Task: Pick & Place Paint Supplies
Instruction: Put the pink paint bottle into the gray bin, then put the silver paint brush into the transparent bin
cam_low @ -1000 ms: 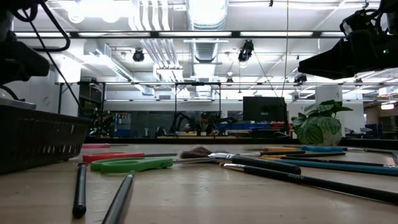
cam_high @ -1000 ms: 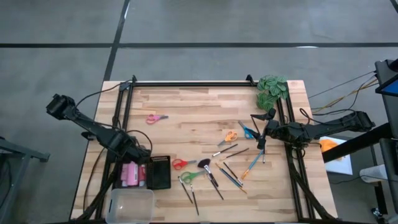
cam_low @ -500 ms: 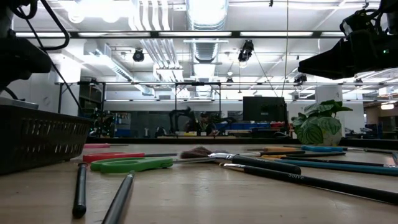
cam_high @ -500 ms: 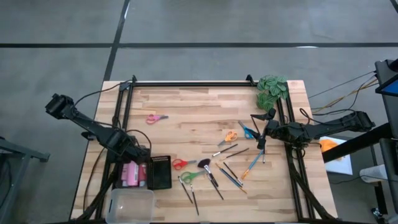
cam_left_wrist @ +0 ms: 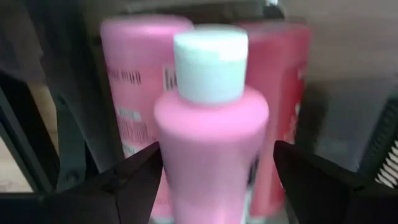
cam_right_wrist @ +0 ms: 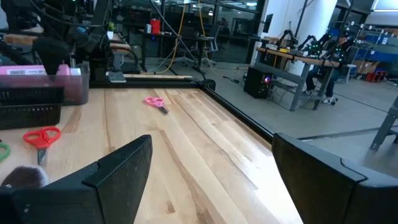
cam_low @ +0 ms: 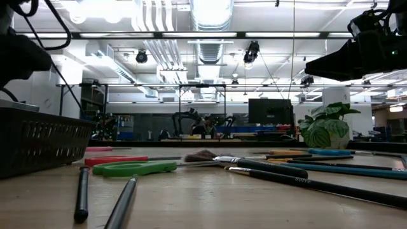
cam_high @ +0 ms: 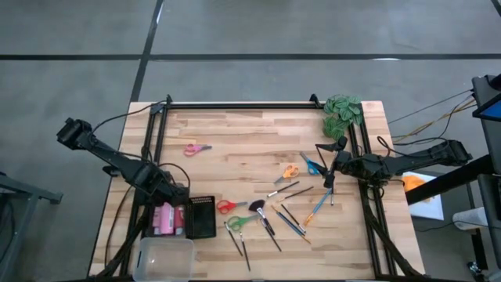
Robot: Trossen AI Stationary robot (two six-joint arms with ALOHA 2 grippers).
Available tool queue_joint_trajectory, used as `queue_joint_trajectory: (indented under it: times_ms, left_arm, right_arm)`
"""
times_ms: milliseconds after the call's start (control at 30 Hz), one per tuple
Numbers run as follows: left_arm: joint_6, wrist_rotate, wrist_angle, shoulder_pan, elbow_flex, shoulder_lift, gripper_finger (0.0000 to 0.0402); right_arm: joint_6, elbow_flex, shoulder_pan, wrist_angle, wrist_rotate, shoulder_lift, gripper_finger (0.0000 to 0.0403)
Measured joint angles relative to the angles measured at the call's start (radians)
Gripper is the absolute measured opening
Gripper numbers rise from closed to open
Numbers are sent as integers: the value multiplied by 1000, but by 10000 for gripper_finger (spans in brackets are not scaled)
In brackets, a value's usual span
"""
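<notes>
Wooden table [cam_high: 250,141] carried scattered brushes [cam_high: 278,219] and scissors [cam_high: 228,206] toward its front middle. At its front left corner the left gripper [cam_high: 174,196] hung beside a black basket [cam_high: 202,218], fingers spread, with a pink paint bottle [cam_left_wrist: 210,137] standing between them but ungripped, other bottles [cam_left_wrist: 134,93] just behind. The right gripper [cam_high: 329,174], fingers also spread, waited near the right edge, above the brushes.
</notes>
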Motion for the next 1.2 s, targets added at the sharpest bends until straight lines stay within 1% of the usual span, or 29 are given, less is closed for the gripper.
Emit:
queue_joint_trajectory:
  times_ms: [167,267,433,567,700,867,967,1033,1067,1133,1200]
  left_arm:
    - [-6,6,-46,0,57,-36,307]
    - [-7,-26,-70,0,98,-57,307]
    - [17,-135,-134,0,172,-71,307]
    - [104,-285,-180,0,231,-71,307]
    - [252,-484,-191,0,255,-71,307]
    - [436,-731,-167,0,239,-70,307]
    - [531,-898,-106,0,214,-70,307]
    - [631,-997,-23,0,191,-70,307]
    - [705,-1040,38,0,176,-70,307]
    - [895,-1100,192,0,137,-70,307]
    - [1119,-1129,385,0,94,-70,307]
  right_arm:
    - [-1,0,0,0,0,0,329]
    - [0,0,0,0,0,0,329]
    - [0,0,0,0,0,0,329]
    - [0,0,0,0,0,0,329]
    - [0,0,0,0,0,0,329]
    - [0,0,0,0,0,0,329]
    - [0,0,0,0,0,0,329]
    - [-1,0,0,0,0,0,329]
    - [-2,0,0,0,0,0,329]
    - [1,0,0,0,0,0,329]
    - [-2,0,0,0,0,0,329]
